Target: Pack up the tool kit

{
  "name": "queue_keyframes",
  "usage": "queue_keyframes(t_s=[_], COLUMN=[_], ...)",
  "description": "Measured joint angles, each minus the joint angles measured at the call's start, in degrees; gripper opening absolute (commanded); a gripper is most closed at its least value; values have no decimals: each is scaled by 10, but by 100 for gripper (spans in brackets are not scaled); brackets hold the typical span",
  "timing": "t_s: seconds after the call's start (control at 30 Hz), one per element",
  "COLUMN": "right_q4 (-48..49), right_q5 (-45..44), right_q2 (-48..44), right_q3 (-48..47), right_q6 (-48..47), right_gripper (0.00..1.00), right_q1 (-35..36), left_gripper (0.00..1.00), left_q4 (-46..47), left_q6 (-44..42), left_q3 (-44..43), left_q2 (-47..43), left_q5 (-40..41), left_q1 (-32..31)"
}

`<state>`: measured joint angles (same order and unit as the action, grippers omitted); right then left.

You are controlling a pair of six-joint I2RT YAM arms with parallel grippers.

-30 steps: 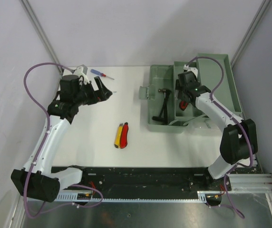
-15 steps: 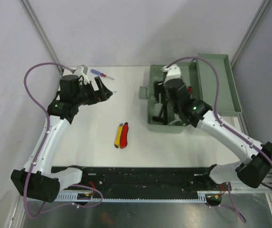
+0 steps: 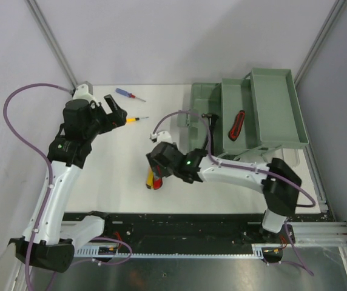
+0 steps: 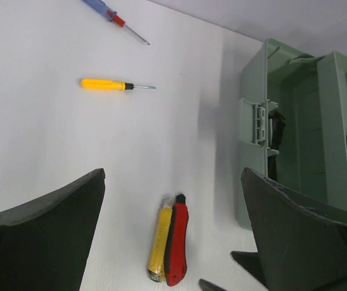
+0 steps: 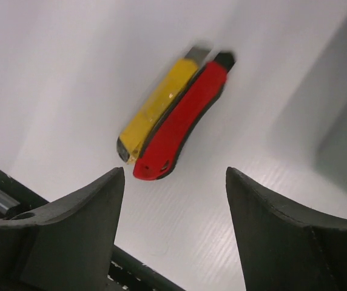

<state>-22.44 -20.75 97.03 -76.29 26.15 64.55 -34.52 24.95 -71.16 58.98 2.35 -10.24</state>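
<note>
The grey-green toolbox (image 3: 201, 100) stands open at the back right, with its tray (image 3: 227, 97) and lid (image 3: 276, 106) raised. A red knife (image 3: 239, 125) lies in the tray. A dark tool (image 3: 209, 136) lies in the box base, partly hidden. A yellow knife (image 5: 158, 106) and a red knife (image 5: 182, 124) lie side by side on the table. My right gripper (image 5: 175, 176) is open and empty above their far ends. My left gripper (image 3: 120, 111) is open and empty at the back left, near the yellow screwdriver (image 3: 136, 119) and the blue screwdriver (image 3: 128, 94).
The white table (image 3: 119, 163) ends at a black rail (image 3: 179, 224) along the front. Grey walls close in the back and sides. The right arm (image 3: 234, 171) stretches across the table in front of the toolbox.
My right arm left the toolbox tray and swung left and forward to the two knives. A red knife now lies free in the tray. My left gripper drew back left, uncovering the yellow screwdriver.
</note>
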Motion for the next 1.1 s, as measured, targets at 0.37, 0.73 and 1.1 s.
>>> queue_keyframes(t_s=[0.37,0.73,1.1], right_q4=[-7,-53,-56], right_q5=[83,50,22], right_q2=[158,245,198], right_q3=[-45,-139,-57], right_q6=[30,51,45], right_gripper=[79,77,75], right_q1=[9,8,5], left_gripper=[99,99,99], left_q4=[-16,-17,-17], left_q6=[0,0,-1], left_q3=[1,2,3], left_q2=[-7,-7,-6], left_q5=[20,15,14], left_q1=[0,0,0])
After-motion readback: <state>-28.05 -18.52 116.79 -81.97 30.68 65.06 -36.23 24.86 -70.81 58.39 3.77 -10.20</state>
